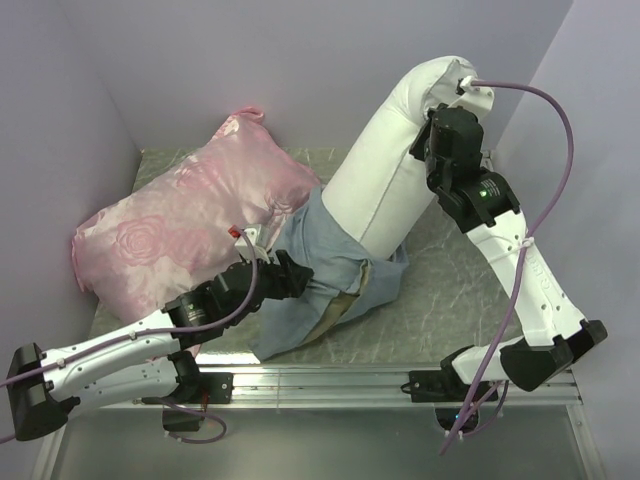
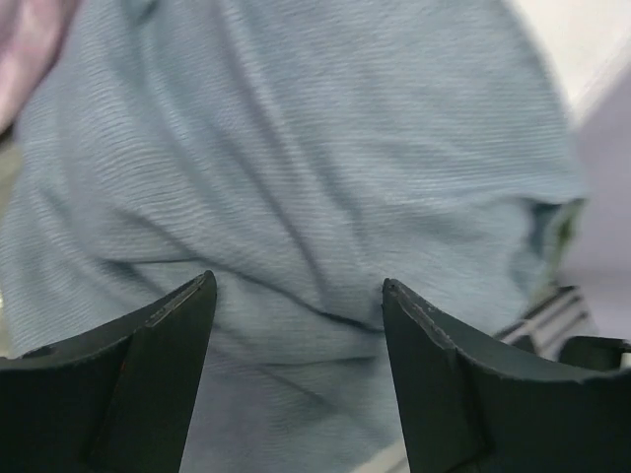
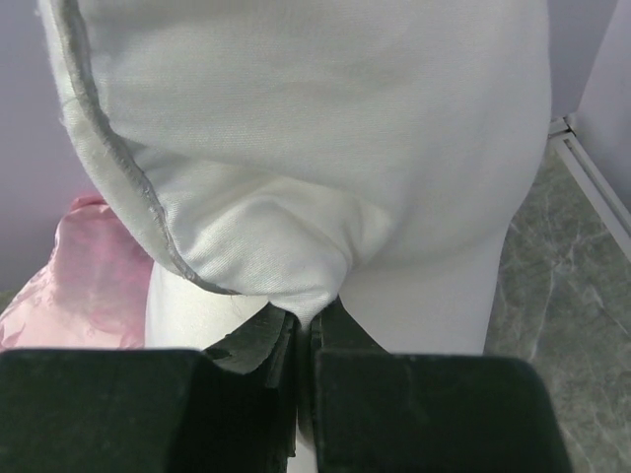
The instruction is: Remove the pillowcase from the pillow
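At 7 o'clock the left hand [image 2: 296,291] hovers open over the pillowcase [image 1: 330,285], bunched round the low end of the pillow [image 1: 385,180] on the bench [image 1: 450,270] — unpinned, it may ride up. Toward 1 o'clock the right hand [image 3: 304,330] pinches a pillow fold — that could slip.

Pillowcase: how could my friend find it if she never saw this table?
Look at the grey marbled table, where a tall white pillow slants up toward the back wall. The pillowcase is the crumpled cloth bunched around that pillow's bottom end, near the front edge. It is dull blue-grey and matte, unlike the shiny pink rose pillow beside it.
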Available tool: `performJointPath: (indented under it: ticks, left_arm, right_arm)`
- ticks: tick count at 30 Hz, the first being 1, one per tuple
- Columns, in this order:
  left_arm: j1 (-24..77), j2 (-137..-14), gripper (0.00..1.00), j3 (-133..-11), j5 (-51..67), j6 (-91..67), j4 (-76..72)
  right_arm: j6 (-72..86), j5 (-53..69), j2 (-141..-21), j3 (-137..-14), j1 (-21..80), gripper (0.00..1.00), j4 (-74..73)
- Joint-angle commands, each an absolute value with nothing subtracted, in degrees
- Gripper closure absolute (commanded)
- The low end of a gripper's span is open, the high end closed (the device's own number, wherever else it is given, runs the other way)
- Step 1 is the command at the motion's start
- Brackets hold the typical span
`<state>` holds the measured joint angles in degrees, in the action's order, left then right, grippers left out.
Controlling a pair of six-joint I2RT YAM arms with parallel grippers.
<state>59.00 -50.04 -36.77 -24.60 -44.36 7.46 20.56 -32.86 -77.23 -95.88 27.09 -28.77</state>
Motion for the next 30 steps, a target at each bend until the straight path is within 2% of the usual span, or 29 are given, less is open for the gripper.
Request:
performJointPath:
  ticks: [1, 5, 6, 8, 9, 12, 13, 16, 24, 28, 30]
  left_arm:
    - [59.59, -49.21, 0.27, -36.75, -20.39, -45.96, -0.18]
    - [59.94, -49.13, 0.33, -34.28, -17.76, -49.47, -2.81]
    - [60.03, -49.13, 0.44, -33.93, -17.75, -50.0, -2.73]
    - [60.03, -49.74, 0.58, -33.66, -18.89, -51.23, -1.24]
    - [60.03, -50.09, 0.74, -33.66, -19.16, -52.11, -0.19]
    - [60.03, -50.1, 0.96, -33.22, -20.47, -53.96, 3.59]
    - [60.03, -49.58, 1.0, -33.66, -21.26, -54.57, 4.82]
    - [60.03, -47.91, 0.99, -35.5, -25.39, -56.59, 11.67]
    - [59.94, -46.06, 0.99, -37.53, -29.09, -58.62, 18.8]
    - [59.85, -42.46, 0.99, -36.12, -28.48, -59.33, 18.02]
    - [59.85, -41.75, 0.98, -35.86, -24.1, -55.66, 11.64]
  right_arm:
    - [21.88, -30.68, -78.31, -99.66, 26.19, 1.0, -29.26]
    - [21.54, -30.41, -79.45, -101.33, 25.49, 1.0, -30.5]
    - [21.62, -30.58, -79.71, -102.47, 25.23, 1.0, -30.85]
    - [21.8, -29.27, -80.68, -103.62, 23.83, 1.0, -31.99]
    - [22.23, -29.09, -81.21, -105.02, 23.38, 1.0, -32.34]
    - [23.02, -27.51, -81.74, -107.22, 21.54, 1.0, -33.57]
    - [23.29, -27.34, -82.26, -107.75, 21.1, 1.0, -33.92]
    - [23.9, -26.63, -83.32, -110.65, 19.52, 1.0, -35.67]
    - [25.84, -24.7, -84.29, -115.84, 14.86, 1.0, -38.58]
    - [26.89, -22.16, -83.5, -115.23, 13.01, 1.0, -38.76]
    - [27.07, -21.62, -83.32, -114.79, 12.92, 1.0, -38.58]
